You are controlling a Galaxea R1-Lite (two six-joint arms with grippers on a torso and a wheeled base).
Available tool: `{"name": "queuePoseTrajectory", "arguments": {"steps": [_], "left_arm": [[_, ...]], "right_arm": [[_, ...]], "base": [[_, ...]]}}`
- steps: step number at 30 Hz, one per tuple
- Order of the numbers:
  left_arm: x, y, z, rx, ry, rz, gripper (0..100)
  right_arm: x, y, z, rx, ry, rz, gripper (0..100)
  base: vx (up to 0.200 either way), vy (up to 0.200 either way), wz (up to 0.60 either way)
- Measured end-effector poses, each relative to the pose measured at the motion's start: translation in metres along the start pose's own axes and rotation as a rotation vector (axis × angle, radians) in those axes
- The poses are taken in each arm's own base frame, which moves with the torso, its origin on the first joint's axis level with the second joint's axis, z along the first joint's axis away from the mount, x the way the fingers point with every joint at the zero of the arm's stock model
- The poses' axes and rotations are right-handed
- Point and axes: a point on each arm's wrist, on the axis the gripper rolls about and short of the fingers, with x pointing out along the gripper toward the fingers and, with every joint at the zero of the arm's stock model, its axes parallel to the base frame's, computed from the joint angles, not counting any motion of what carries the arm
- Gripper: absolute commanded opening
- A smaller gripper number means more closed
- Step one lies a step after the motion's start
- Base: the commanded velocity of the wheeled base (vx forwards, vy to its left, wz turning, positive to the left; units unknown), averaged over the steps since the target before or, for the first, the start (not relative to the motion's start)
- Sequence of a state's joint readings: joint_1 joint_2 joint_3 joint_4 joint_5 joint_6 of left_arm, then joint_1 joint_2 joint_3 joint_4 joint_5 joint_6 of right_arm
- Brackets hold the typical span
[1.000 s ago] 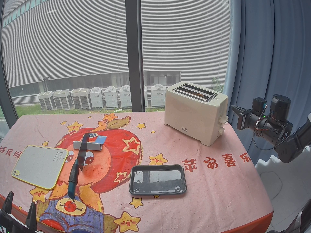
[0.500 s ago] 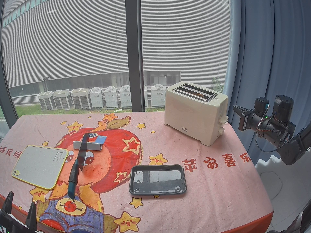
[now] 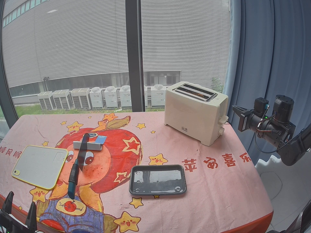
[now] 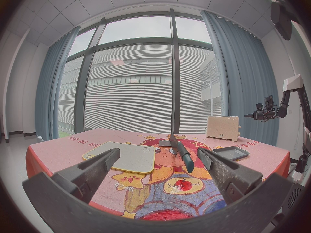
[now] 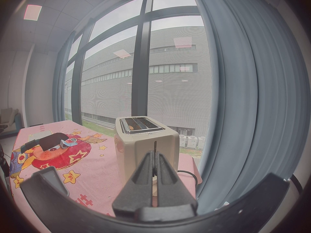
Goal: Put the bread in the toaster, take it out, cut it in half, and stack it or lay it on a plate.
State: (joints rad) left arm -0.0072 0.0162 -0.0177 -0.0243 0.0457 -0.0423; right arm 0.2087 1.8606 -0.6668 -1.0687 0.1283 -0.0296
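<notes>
The cream toaster (image 3: pixel 195 112) stands at the table's far right, with browned bread (image 3: pixel 198 95) sunk in one slot. My right gripper (image 3: pixel 234 107) hangs shut just off the table's right edge, level with the toaster's lever side and a little apart from it. From the right wrist view, its shut fingers (image 5: pixel 155 155) point at the toaster (image 5: pixel 145 146), and the bread (image 5: pixel 131 126) shows in the slot. My left gripper (image 4: pixel 158 154) is open and empty at the near left edge (image 3: pixel 19 207). A black plate (image 3: pixel 157 179) lies front centre.
A grey cutting board with a yellow rim (image 3: pixel 39 165) lies at the left. A knife with a teal handle (image 3: pixel 76 167) leans on a small rest (image 3: pixel 87 145) beside it. A blue curtain (image 3: pixel 269 49) hangs close behind the right arm.
The right arm has stayed all but still beside the toaster. Nothing on the table has moved.
</notes>
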Motion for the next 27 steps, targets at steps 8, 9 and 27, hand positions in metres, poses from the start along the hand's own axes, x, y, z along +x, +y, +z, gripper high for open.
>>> {"name": "queuePoseTrajectory", "arguments": {"steps": [8,9,27], "left_arm": [[0.0000,0.0000,0.0000,0.000,0.000,0.000,100],[0.0000,0.0000,0.0000,0.000,0.000,0.000,100],[0.0000,0.0000,0.0000,0.000,0.000,0.000,100]], "right_arm": [[-0.0006,-0.0003,0.0012,-0.003,-0.004,-0.001,0],[-0.0007,-0.0006,0.0012,-0.003,-0.004,-0.002,0],[-0.0053,-0.0017,0.0018,-0.003,-0.004,-0.007,0]], "base": [[0.000,0.000,0.00],[0.000,0.000,0.00],[0.000,0.000,0.00]]}}
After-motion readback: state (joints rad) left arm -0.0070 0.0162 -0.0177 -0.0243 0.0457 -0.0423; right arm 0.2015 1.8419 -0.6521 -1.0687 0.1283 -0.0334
